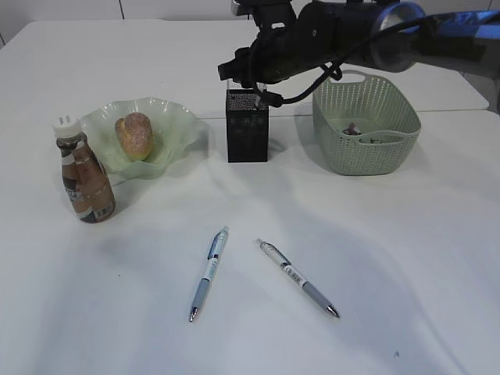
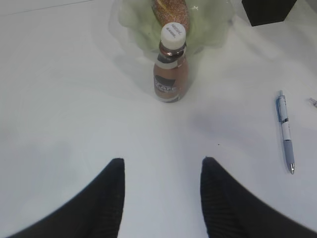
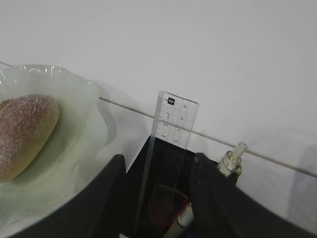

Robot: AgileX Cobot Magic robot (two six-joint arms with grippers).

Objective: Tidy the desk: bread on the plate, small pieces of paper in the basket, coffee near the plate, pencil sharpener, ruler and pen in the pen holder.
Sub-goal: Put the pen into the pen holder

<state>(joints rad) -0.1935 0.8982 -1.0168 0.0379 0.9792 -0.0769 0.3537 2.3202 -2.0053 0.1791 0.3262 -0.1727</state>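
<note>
Two pens lie loose on the desk [image 1: 391,258] nearest the camera: the left pen [image 1: 208,274] runs near-to-far, tip toward the front edge; the right pen [image 1: 298,278] slants, tip to the front right. My left gripper [image 2: 161,171], jaws spread and empty, hovers high with the left pen off to its right, so that arm looks nearer. Farther back the coffee [image 1: 84,176] stands just beside the plate [image 1: 176,125], which holds the bread [image 1: 134,135]. My right gripper [image 3: 156,171], jaws parted, hangs over the pen holder [image 1: 247,134]; the ruler [image 3: 171,134] stands upright inside, free of my fingers. The basket [image 1: 367,148] holds small scraps.
</note>
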